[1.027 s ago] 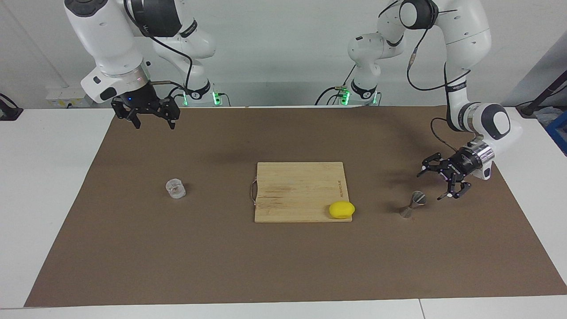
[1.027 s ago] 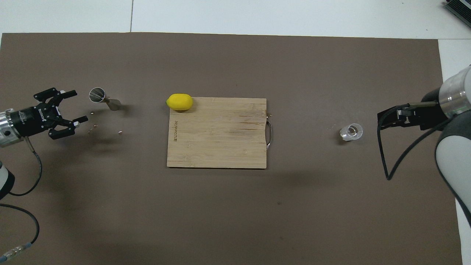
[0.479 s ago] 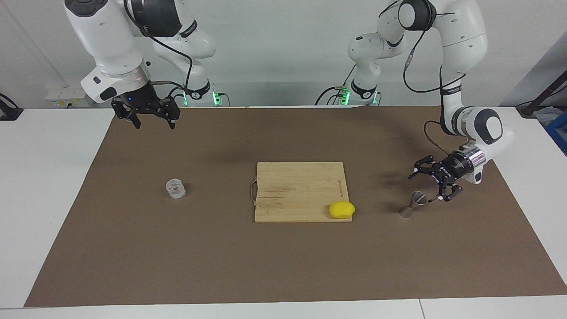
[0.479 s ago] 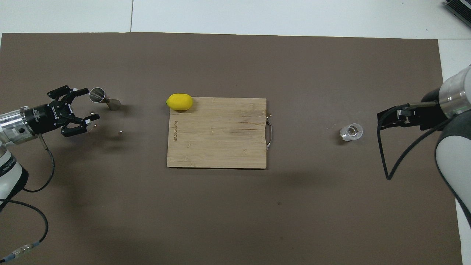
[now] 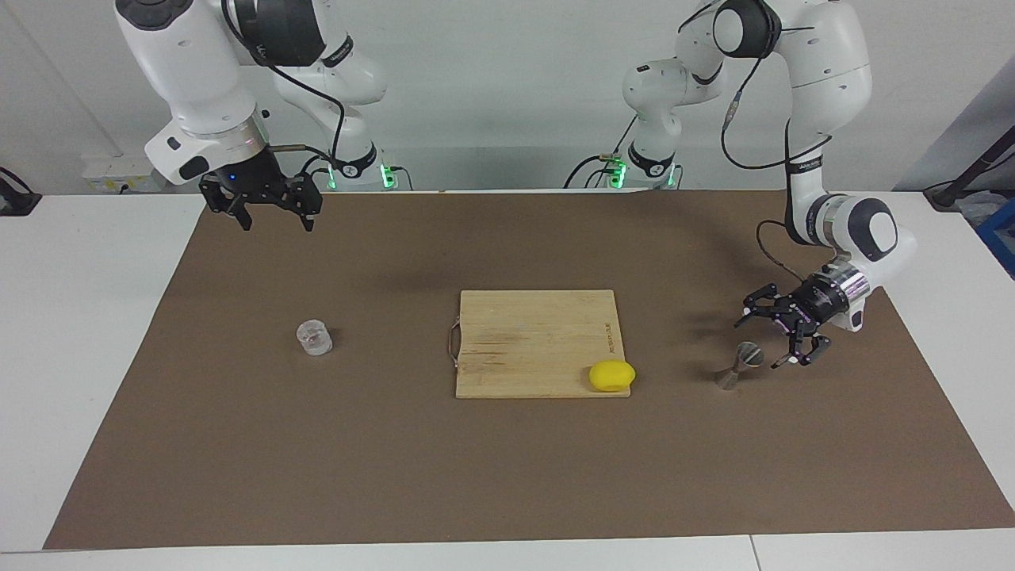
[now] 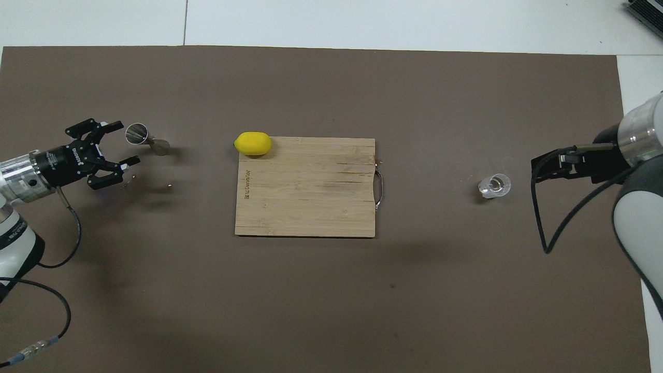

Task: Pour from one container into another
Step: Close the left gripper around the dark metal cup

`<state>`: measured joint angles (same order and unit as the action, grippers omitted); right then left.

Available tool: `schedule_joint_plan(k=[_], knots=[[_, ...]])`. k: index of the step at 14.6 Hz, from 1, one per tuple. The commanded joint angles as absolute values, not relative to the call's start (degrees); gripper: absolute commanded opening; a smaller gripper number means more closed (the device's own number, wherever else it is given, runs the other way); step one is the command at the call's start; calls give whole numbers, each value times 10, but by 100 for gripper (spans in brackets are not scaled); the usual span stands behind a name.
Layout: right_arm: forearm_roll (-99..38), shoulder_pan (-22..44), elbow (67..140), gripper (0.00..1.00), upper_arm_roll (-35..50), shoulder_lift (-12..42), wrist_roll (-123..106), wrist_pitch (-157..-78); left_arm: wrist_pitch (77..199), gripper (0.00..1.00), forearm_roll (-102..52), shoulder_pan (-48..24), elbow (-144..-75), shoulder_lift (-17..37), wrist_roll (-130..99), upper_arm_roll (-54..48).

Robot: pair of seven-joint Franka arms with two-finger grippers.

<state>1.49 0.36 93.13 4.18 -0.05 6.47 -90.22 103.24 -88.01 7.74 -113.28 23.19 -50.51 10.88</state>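
The clear glass cup (image 5: 315, 337) (image 6: 494, 186) stands on the brown mat toward the right arm's end, with something small lying in its bottom. The silver jigger (image 5: 737, 366) (image 6: 147, 140) stands on the mat toward the left arm's end. My left gripper (image 5: 759, 344) (image 6: 127, 143) hovers low and open, its fingertips level with the jigger's upper cone and just short of it, holding nothing. My right gripper (image 5: 276, 224) hangs open and high over the mat at the right arm's end, well apart from the glass cup; that arm waits.
A bamboo cutting board (image 5: 531, 341) (image 6: 305, 191) lies mid-mat. A yellow lemon (image 5: 611, 375) (image 6: 253, 143) sits at its corner toward the jigger. A few tiny crumbs (image 6: 169, 185) lie on the mat near the left gripper.
My left gripper has moved in toward the jigger, still open, and now stands right beside its upper cone. The right arm, glass cup and jigger have not moved.
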Motion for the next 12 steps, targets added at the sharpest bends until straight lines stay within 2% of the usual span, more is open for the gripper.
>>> schedule_joint_plan(k=[1, 5, 12], knots=[[11, -1, 946, 100, 44, -13, 50, -905, 1048, 100, -898, 70, -1129, 237, -497, 107], [11, -1, 947, 100, 44, -14, 50, -905, 1063, 99, -904, 67, -1129, 240, -497, 105], [11, -1, 947, 100, 44, -14, 50, -905, 1076, 90, -917, 66, -1129, 243, -497, 104]])
